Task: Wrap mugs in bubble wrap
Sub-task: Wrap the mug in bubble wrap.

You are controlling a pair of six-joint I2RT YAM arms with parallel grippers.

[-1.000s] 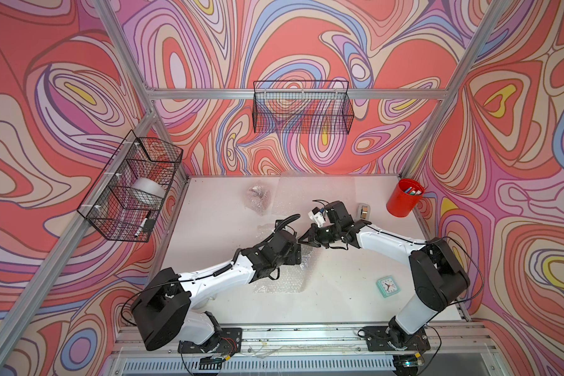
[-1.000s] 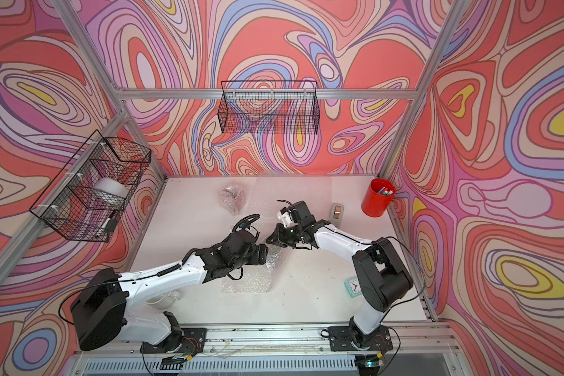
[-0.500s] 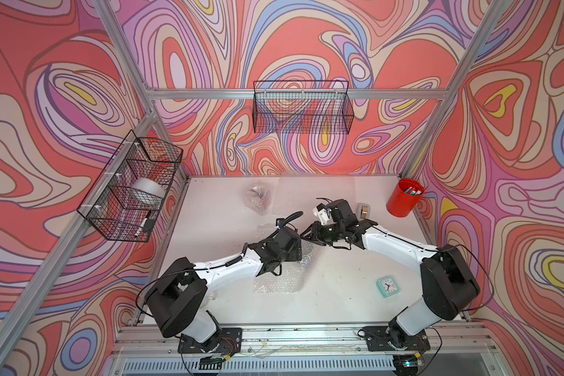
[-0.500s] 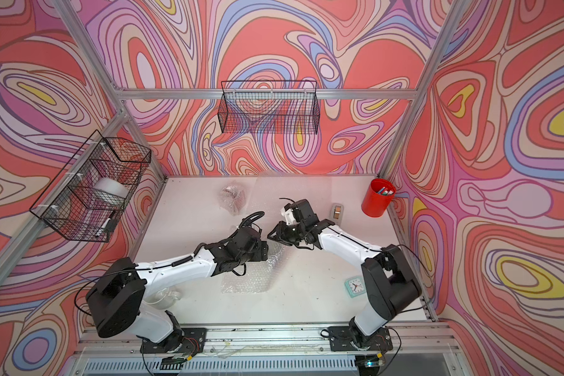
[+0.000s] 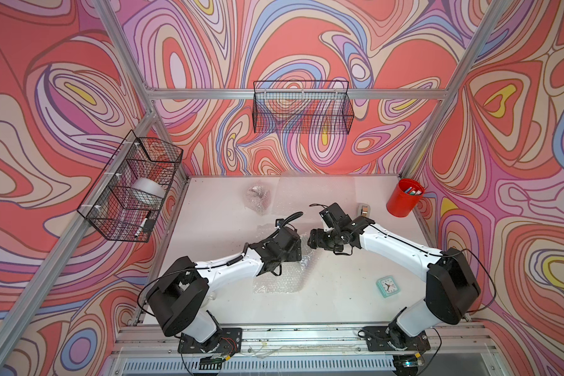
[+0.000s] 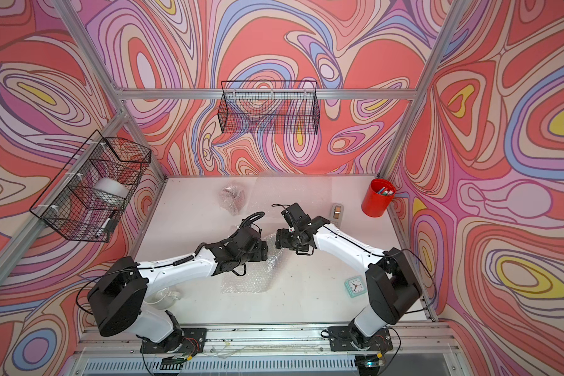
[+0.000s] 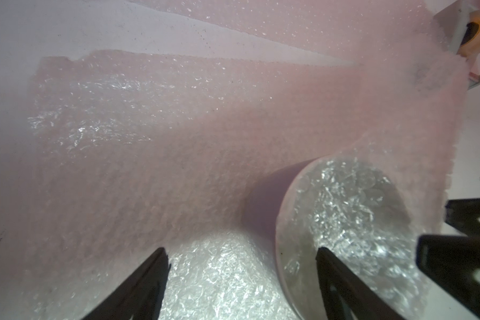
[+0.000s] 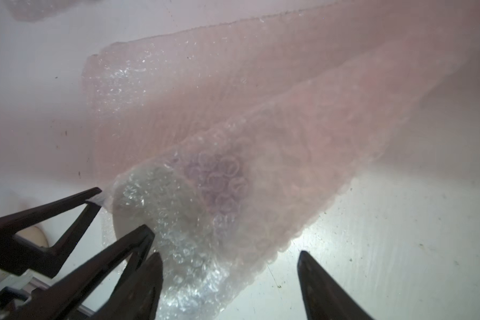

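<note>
Now left fingers (image 7: 147, 282) and right fingers (image 8: 316, 291) gape wide, empty, beside the mug (image 7: 266, 202) rolled in bubble wrap (image 7: 150, 124).

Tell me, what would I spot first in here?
The wild swirly pink and orange walls all around. Then the left arm and right arm meeting over shiny bubble wrap in the middle of the white table, and a bright red cup in its far right corner.

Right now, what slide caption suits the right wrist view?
Open right gripper facing a light purple mug rolled in transparent bubble wrap; left gripper at its end.
</note>
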